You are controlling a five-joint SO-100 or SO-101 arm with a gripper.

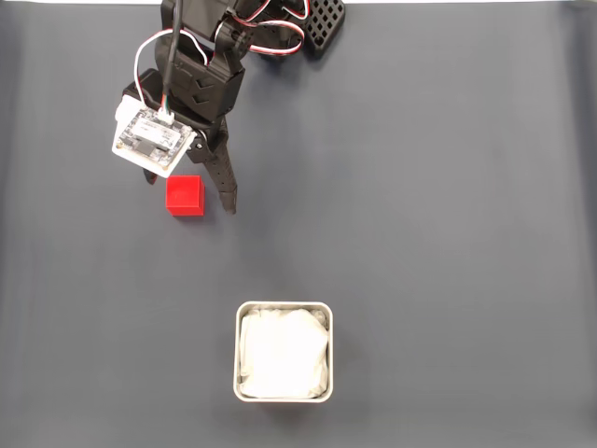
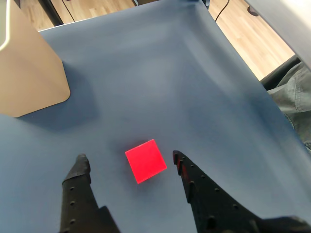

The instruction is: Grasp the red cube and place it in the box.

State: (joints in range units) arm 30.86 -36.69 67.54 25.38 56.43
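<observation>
The red cube rests on the dark blue-grey mat, left of centre in the fixed view. My gripper hangs over it, open, one black finger just right of the cube and the other mostly hidden under the wrist camera board. In the wrist view the red cube lies flat between the two fingertips of the gripper, touching neither. The box, off-white with white crumpled paper inside, stands near the front edge, well below the cube. Its beige wall shows at the wrist view's top left.
The arm's black perforated base sits at the top edge. In the wrist view the mat's edge drops off on the right, with wooden floor and a person's grey trouser leg beyond it.
</observation>
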